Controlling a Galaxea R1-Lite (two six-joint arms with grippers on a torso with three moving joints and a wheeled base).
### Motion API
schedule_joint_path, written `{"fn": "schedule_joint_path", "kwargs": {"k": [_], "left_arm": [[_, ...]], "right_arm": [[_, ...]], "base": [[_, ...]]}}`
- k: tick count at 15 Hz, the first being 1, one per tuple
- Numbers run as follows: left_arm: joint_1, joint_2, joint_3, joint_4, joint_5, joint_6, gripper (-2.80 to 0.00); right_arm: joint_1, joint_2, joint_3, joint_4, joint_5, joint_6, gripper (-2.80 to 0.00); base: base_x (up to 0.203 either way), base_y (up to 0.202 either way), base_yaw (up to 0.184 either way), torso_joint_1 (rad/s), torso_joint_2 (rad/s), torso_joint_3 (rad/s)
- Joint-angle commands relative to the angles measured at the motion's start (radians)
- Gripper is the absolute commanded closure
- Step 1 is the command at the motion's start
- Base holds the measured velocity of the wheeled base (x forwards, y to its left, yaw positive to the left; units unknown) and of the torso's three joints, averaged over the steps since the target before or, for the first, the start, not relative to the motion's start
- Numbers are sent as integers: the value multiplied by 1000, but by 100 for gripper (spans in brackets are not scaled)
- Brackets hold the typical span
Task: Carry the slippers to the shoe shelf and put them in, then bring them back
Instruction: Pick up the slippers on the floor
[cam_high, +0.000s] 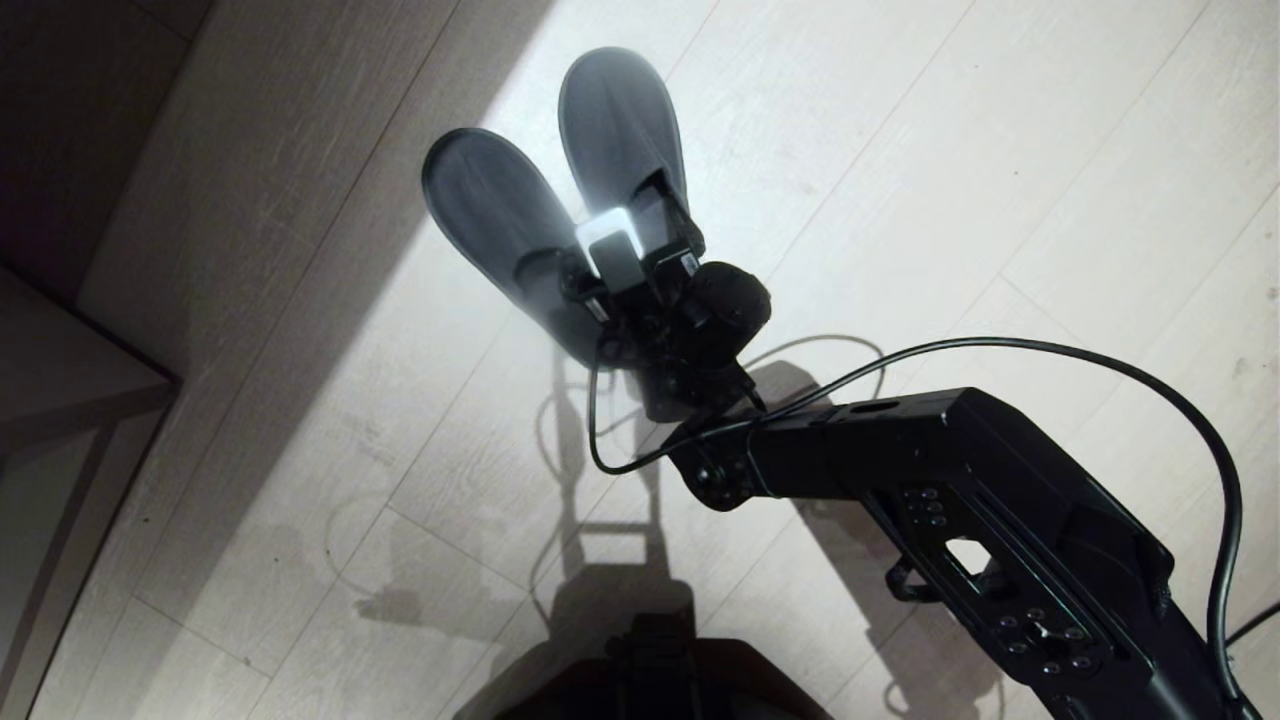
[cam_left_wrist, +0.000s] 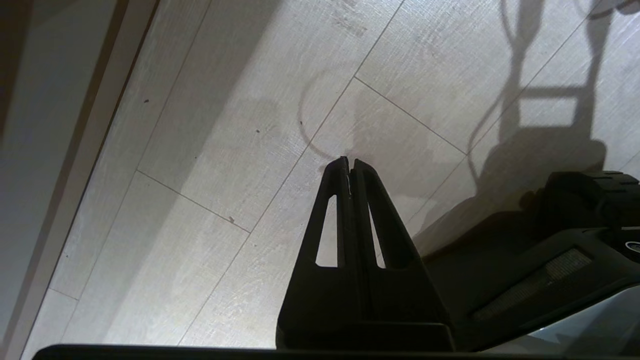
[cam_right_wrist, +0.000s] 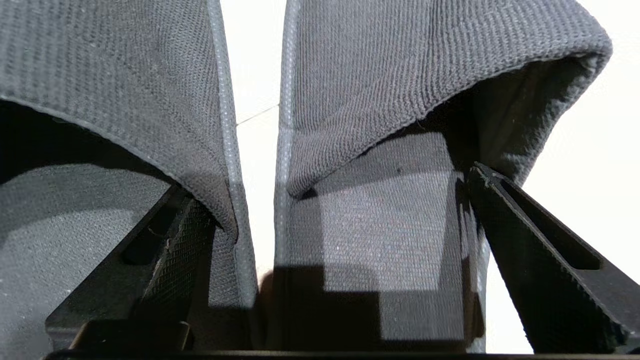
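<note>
the slippers (cam_high: 560, 190) lie side by side on the pale floor (cam_high: 1000, 200) at about 12 o'clock from your base, toes fanned away from you and heels together under the right gripper (cam_high: 640, 262). you have that gripper spread wide and nothing is pinched yet: in the right wrist view one finger (cam_right_wrist: 165, 240) sits inside the opening of one slipper and the other finger (cam_right_wrist: 545, 260) runs along the outer wall of its neighbour, so both adjoining walls stand between the jaws. the risk, as i read it, is a lopsided squeeze: the fabric is soft and the two slippers are not joined, so if you close off-centre the outer finger may slide off the wall and you lift only one, or the pair may twist and sag as it leaves the floor. the loose cable (cam_high: 1100, 360) arching from the arm at 3 o'clock could drag if you swing wide. your left gripper (cam_left_wrist: 350, 165) hangs parked over bare boards, fingers pressed together and holding nothing. a corner of pale furniture (cam_high: 70, 380) shows at 9 o'clock; whether it is the shoe shelf i cannot tell. nothing lies between the gripper and the slippers.
</note>
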Motion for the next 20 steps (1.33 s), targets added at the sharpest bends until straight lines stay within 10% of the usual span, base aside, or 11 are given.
{"fn": "schedule_joint_path", "kwargs": {"k": [1,14,20], "left_arm": [[0,0,0,0,0,0,0],[0,0,0,0,0,0,0],[0,0,0,0,0,-1,0]], "right_arm": [[-16,2,-1,-9,46,-7,-280],[-83,26,21,-58,252,47,-280],[-55,-144,342,-24,260,129,-280]], "base": [[0,0,0,0,0,0],[0,0,0,0,0,0],[0,0,0,0,0,0]]}}
